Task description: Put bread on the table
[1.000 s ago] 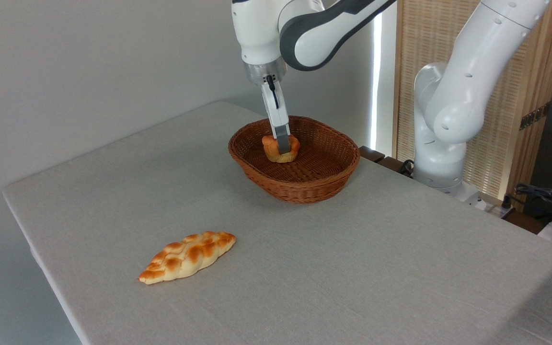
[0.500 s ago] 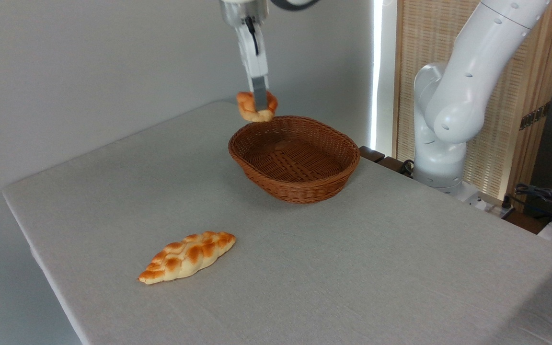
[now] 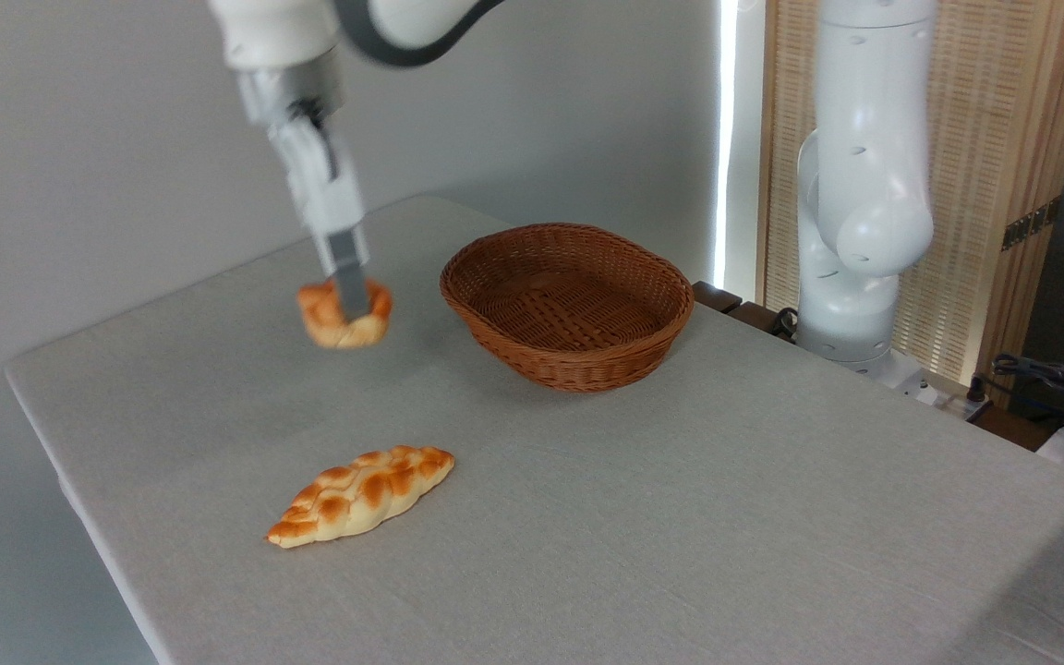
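Observation:
The bread [image 3: 321,320], a small round golden-orange bun, hangs in the air left of the basket, well above the table [image 3: 680,517] with its light-grey cloth. My gripper [image 3: 350,297] points down from above and is shut on the bun. One grey finger crosses the bun's front; the other finger is hidden behind it. The image is slightly blurred around the bun and the fingers.
A brown wicker basket [image 3: 569,305] stands at the back middle with nothing in it. A long braided loaf [image 3: 361,494] lies near the front left. The arm's white base [image 3: 855,277] rises beyond the table's right back edge, with cables at the far right.
The gripper lifted the bun out of the basket, then carried it left to a spot high over the cloth. The basket now holds nothing.

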`<state>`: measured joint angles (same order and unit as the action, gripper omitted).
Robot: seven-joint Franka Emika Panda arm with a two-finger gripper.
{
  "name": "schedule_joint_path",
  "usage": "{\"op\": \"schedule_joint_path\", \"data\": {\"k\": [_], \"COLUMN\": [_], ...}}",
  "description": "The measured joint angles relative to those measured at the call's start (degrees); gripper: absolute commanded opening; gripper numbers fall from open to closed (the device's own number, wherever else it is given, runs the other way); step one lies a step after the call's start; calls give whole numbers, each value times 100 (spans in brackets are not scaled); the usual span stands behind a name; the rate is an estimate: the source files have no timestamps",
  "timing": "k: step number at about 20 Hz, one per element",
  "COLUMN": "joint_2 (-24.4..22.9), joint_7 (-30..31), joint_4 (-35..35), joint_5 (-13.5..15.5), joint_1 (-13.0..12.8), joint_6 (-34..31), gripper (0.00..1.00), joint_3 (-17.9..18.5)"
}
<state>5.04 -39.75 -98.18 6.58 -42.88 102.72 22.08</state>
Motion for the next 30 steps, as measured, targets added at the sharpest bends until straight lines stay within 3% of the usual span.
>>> {"op": "schedule_joint_path", "data": {"k": [2, 6, 7, 24, 25, 27, 30], "joint_2": [649, 1343, 1424, 1382, 1297, 1000, 357], "joint_7": [55, 105, 109, 298, 331, 350, 349], "joint_4": [268, 412, 429, 554, 583, 634, 671], "joint_5": [0, 0, 0, 0, 0, -1, -8], "joint_1": [-22, -20, -19, 3, 82, 494, 1702], "joint_6": [341, 786, 803, 804, 799, 698, 190], "gripper": [48, 95, 100, 100, 100, 100, 100], "joint_3": [-2, 2, 5, 13, -9, -214, -878]}}
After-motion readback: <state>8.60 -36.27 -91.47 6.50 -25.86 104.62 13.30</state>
